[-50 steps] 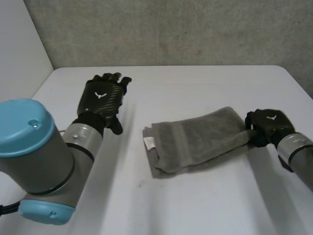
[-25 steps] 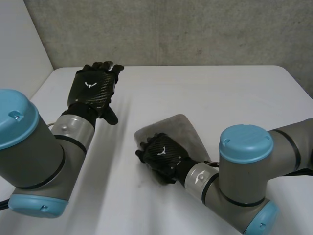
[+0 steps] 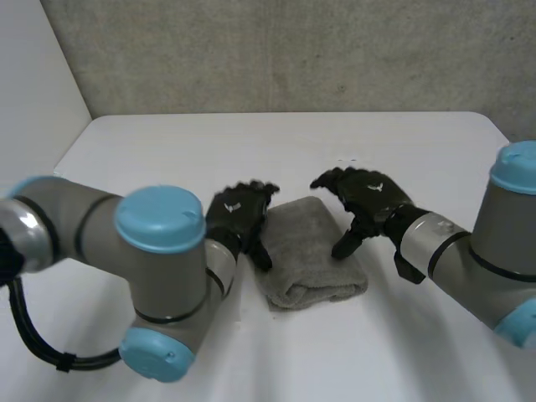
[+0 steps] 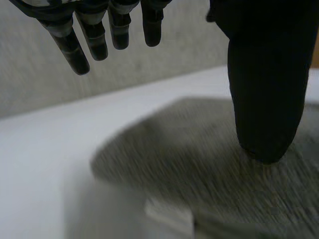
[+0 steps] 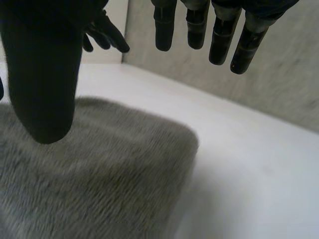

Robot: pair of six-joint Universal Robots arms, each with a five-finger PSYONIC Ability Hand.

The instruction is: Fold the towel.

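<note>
Apparently the last step is being worked on: the towel [image 3: 311,251] is lying folded into a small thick packet near the middle of the white table [image 3: 167,142], with its rounded fold at the near edge. The left hand [image 3: 236,209] is being held at the towel's left edge, its fingers straight and spread, with nothing being grasped. In the left wrist view its thumb [image 4: 266,89] is touching the cloth or hanging just above it; which one cannot be told. The right hand [image 3: 368,194] is being held over the towel's far right corner, also wide, with its thumb [image 5: 45,84] pointing down to the cloth and nothing being held. The folding is judged to be almost done. For the next move, probably the packet is to be pressed flat, or the hands are to be taken away without the folds being disturbed.
</note>
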